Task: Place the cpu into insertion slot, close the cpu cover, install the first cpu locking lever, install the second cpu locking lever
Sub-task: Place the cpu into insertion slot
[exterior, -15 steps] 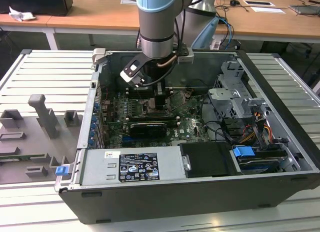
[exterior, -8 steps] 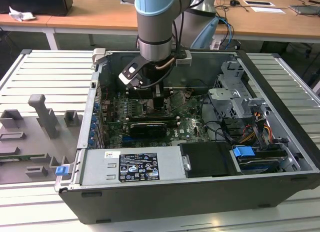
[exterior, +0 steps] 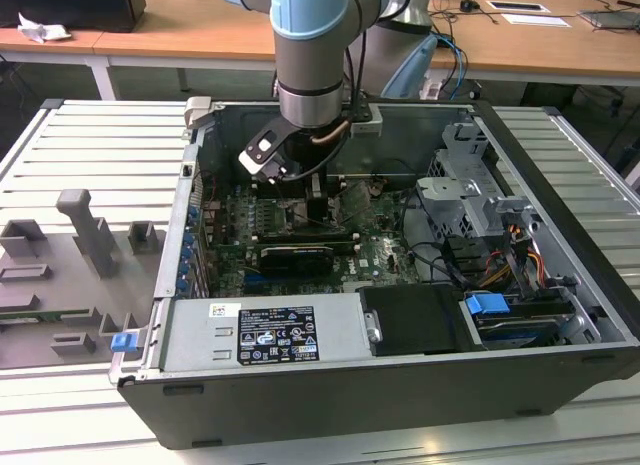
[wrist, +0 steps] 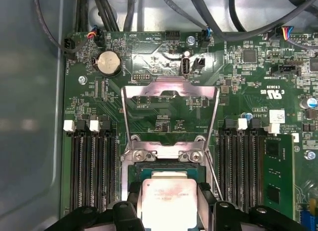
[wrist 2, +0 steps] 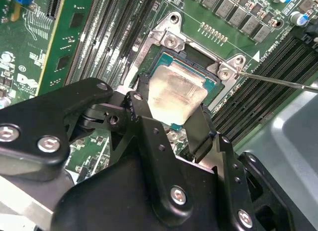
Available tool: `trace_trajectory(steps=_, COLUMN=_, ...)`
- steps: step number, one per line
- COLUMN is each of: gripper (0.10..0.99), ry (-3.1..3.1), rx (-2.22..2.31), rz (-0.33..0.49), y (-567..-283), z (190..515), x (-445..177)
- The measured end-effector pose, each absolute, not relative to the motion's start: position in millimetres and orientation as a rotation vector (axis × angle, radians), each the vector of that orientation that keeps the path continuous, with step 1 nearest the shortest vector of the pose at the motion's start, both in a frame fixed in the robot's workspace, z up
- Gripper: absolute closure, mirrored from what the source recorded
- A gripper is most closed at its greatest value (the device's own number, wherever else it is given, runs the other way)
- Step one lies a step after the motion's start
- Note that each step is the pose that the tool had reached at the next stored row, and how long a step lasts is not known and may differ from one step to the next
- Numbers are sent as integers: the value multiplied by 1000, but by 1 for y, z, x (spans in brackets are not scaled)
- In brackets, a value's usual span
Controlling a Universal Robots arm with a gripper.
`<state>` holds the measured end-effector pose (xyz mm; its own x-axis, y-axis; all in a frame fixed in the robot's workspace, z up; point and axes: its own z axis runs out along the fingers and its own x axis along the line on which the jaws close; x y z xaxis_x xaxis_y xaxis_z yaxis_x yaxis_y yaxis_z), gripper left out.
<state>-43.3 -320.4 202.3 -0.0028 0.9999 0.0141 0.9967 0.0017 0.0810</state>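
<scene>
**A:** Gripper state?

**B:** Closed on the cpu. The fingers press two opposite edges of the chip, and contact is visible in both wrist views.

**A:** Chip location?

**B:** Over the insertion slot, inside its silver rim. I cannot tell whether it is seated or just above the contacts. The cpu cover stands swung up on its hinge side, apart from the chip. One locking lever juts out beside the socket as a thin rod, unlatched.

**A:** Risks from here?

**B:** Judgement only.
1. If the chip goes in skewed or rotated off its keying, one corner would land first and the socket contacts could bend.
2. The fingers sit close to the rim, so when they open a sticking pad could drag the chip sideways or lift an edge.
3. The memory slots flank the socket on both sides. A drifting finger has little room before it touches something.
</scene>
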Motion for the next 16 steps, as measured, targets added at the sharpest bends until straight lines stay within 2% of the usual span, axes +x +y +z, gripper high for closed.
trace_trajectory(steps=7, gripper=553, ry=2189, rx=2184, rz=103, y=-320, z=200, x=-43)
trace_trajectory(steps=8, gripper=537, ry=2189, rx=2184, rz=104, y=-320, z=200, x=-43)
trace_trajectory(steps=9, gripper=475, ry=2189, rx=2185, rz=104, y=-320, z=200, x=-43)
trace_trajectory(steps=16, gripper=475, ry=2184, rx=2185, rz=99, y=-320, z=212, x=-43)
